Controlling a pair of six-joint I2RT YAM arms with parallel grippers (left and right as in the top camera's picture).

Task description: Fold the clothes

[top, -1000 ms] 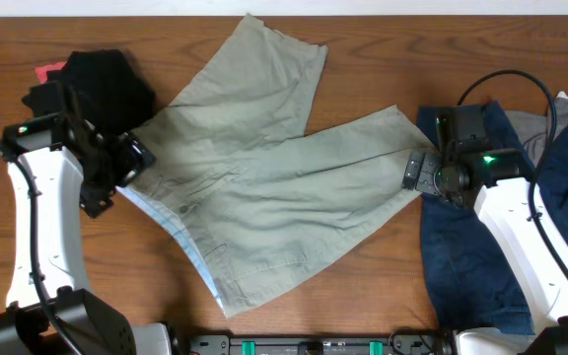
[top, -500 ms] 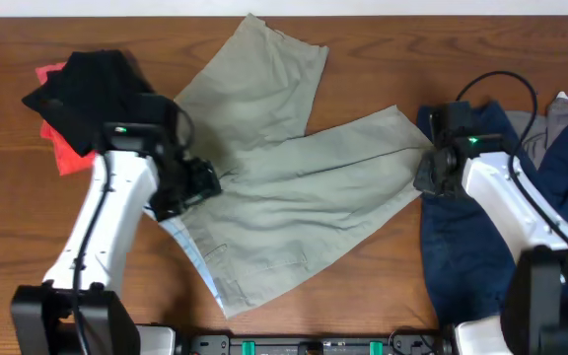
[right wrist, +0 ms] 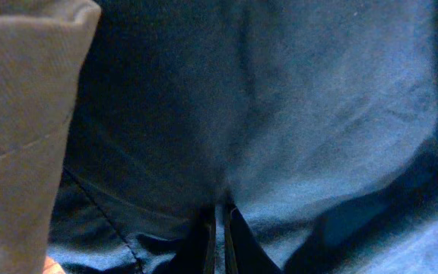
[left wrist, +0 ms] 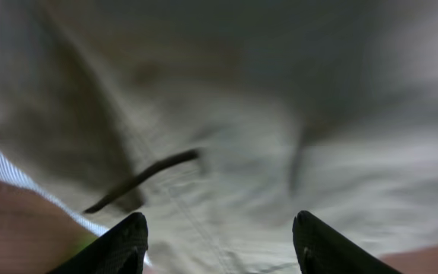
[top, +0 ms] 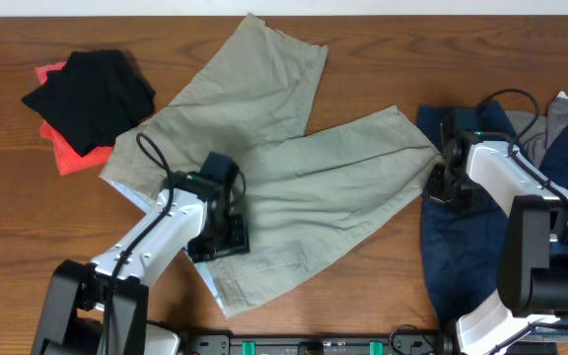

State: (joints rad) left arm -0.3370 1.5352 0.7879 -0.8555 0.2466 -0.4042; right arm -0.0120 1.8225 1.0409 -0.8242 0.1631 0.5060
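The khaki shorts (top: 274,168) lie spread flat in the middle of the table, legs pointing up and to the right. My left gripper (top: 215,237) hovers low over their lower left part near the waistband, open, with khaki cloth (left wrist: 242,137) and a dark pocket slit between its fingertips (left wrist: 135,228). My right gripper (top: 449,187) sits just past the right leg's hem (right wrist: 21,114), pressed into the navy denim (right wrist: 295,99). It (right wrist: 220,221) is shut on a thin fold of that denim.
A black piece (top: 92,94) lies on an orange-red piece (top: 67,153) at the far left. Navy denim (top: 461,256) and a grey garment (top: 560,113) are heaped at the right edge. Bare wood shows along the front left.
My left arm swung right from beside the black pile onto the shorts, its jaws narrowing. My right gripper shut and shifted slightly off the hem onto the denim.
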